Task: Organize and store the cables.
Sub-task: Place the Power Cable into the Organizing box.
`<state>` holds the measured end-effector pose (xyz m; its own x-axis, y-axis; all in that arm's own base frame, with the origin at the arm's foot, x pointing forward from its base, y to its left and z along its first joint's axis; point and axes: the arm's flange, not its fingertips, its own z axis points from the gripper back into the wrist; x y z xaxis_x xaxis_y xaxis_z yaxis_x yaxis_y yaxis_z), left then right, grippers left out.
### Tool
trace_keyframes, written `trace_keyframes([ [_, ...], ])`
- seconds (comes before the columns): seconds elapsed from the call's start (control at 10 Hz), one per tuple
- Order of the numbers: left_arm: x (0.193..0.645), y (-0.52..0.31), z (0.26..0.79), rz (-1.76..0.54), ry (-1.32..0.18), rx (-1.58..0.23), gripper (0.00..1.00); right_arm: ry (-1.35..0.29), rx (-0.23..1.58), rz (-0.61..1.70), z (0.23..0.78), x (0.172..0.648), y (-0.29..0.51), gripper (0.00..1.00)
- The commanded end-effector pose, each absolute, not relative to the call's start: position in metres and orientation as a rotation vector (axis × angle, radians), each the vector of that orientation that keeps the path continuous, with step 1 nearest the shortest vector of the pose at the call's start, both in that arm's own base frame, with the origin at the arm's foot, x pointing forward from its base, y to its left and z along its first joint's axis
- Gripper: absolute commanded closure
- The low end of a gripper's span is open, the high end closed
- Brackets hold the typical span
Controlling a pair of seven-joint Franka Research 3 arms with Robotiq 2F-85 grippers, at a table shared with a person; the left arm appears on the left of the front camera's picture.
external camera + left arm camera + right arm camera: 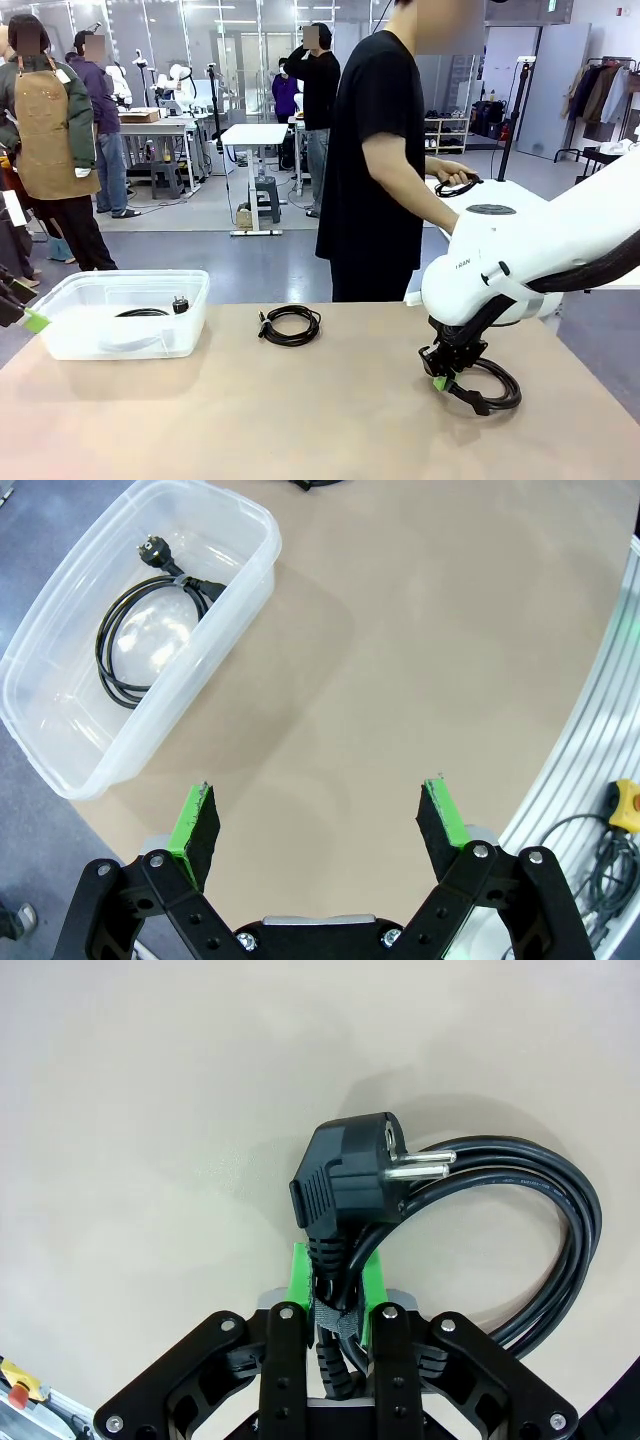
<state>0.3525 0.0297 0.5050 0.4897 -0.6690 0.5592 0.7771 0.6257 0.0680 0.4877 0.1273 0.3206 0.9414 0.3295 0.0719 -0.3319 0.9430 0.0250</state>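
A coiled black cable [492, 385] lies at the table's right, its plug [345, 1180] pointing right in the right wrist view. My right gripper [336, 1295] is shut on this cable's bundled strands just behind the plug; in the front view the right gripper [443, 378] is low over the table. A second coiled cable [291, 325] rests near the table's middle. A third cable [150, 630] lies inside the clear plastic bin [70, 345]. My left gripper [318, 825] hangs open above bare table, left of the bin [250, 565]; a green pad [34, 320] shows at the far left.
A person in black stands at the table's far side, holding another coiled cord [455, 185] in one hand. The table's far edge runs behind the bin. Other people and tables are farther back.
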Motion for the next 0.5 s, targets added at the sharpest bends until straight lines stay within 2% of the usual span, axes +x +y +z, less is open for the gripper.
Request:
trace_keyframes([
  [0.0, 0.355, 0.031, 0.504, -0.896, -0.602, -0.205, 0.00, -0.067, 0.037, 0.337, 0.321, 0.488, 0.127, 0.78],
  [0.4, 0.355, 0.031, 0.504, -0.896, -0.602, -0.205, 0.00, -0.109, 0.018, 0.352, 0.369, 0.460, 0.207, 0.78],
])
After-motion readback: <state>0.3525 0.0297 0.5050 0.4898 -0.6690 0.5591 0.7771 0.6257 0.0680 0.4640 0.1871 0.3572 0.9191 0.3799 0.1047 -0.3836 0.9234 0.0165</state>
